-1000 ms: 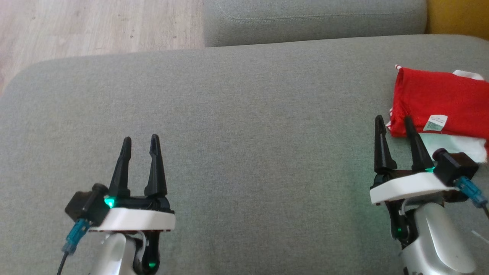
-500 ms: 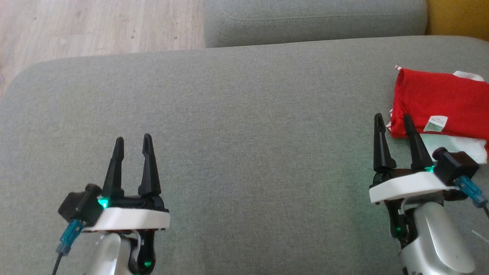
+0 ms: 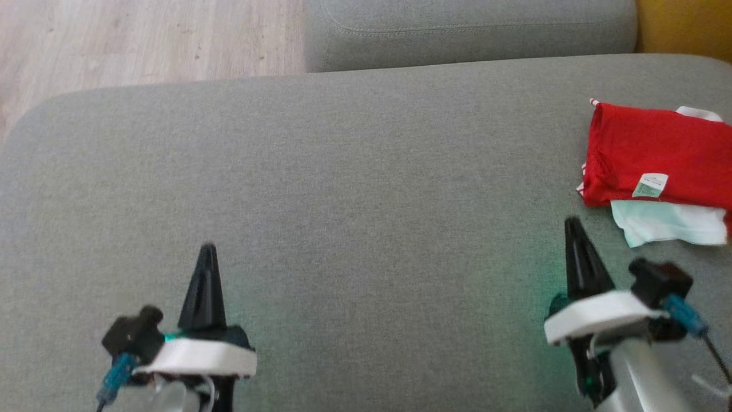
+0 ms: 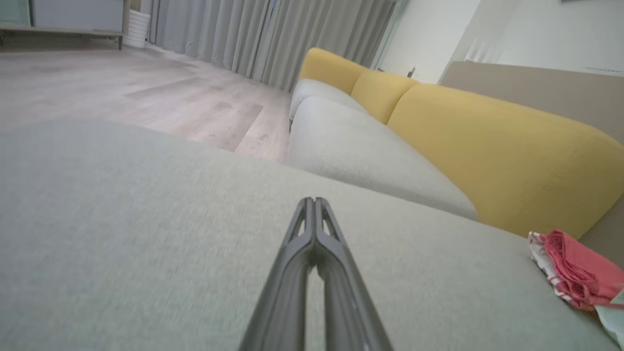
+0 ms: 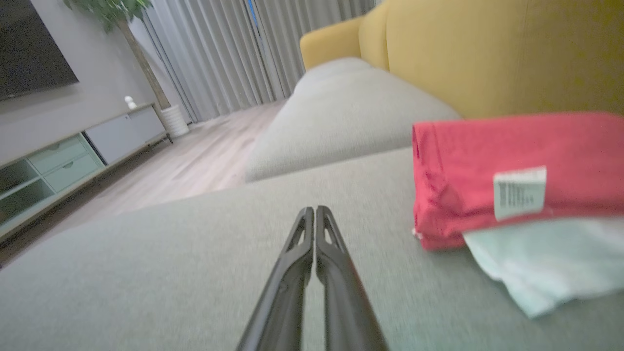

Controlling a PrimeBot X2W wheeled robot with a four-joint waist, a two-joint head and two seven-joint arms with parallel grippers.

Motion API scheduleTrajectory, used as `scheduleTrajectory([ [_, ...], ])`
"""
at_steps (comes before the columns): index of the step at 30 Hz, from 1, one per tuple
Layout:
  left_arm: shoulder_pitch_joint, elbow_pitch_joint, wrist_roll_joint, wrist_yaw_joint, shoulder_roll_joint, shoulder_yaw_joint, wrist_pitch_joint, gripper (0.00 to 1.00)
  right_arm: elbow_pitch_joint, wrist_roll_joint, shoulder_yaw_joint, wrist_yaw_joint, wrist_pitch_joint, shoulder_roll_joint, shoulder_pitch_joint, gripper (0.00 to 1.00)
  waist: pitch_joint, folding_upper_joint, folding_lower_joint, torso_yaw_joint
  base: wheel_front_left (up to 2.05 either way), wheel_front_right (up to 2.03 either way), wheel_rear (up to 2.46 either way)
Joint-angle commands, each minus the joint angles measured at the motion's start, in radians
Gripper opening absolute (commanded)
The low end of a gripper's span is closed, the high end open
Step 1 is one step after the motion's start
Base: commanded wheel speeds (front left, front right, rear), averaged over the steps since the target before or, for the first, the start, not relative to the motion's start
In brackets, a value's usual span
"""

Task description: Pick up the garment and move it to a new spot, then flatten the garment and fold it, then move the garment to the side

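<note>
The garment (image 3: pixel 652 154) is a folded red piece with a white care label and a white-and-pale part sticking out underneath; it lies at the right edge of the grey sofa seat (image 3: pixel 354 189). It also appears in the right wrist view as the garment (image 5: pixel 512 170) and far right as the garment (image 4: pixel 575 268). My left gripper (image 3: pixel 207 249) is shut and empty at the lower left, over bare cushion. My right gripper (image 3: pixel 572 223) is shut and empty at the lower right, just short of the garment and left of it, not touching it.
A second grey seat cushion (image 3: pixel 469 28) lies beyond the near one. Yellow backrest cushions (image 4: pixel 487 146) run along the right side. Wooden floor (image 3: pixel 143 34) lies past the seat's far left edge. A low TV cabinet (image 5: pixel 73 156) stands across the room.
Both grippers have gone from open to shut and pulled back toward the bottom of the view. The right one has drawn away from the garment's edge. The garment has stayed put.
</note>
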Motion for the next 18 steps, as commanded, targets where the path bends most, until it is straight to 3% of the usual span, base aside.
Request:
scheduleTrajectory([
  [1,-0.032,-0.03,-0.028,0.0,0.0,0.005,0.005,0.0,-0.032,0.026,-0.006,0.0,0.006,-0.003,-0.036,0.0,-0.001,-0.0001,0.0,0.0,0.0,0.0,0.0],
  [18,-0.029,-0.038,-0.18,-0.001,0.002,0.036,0.052,0.0,-0.058,0.198,-0.027,0.0,0.052,-0.003,-0.023,0.0,-0.01,-0.0001,0.0,-0.004,0.0,0.0,0.0],
])
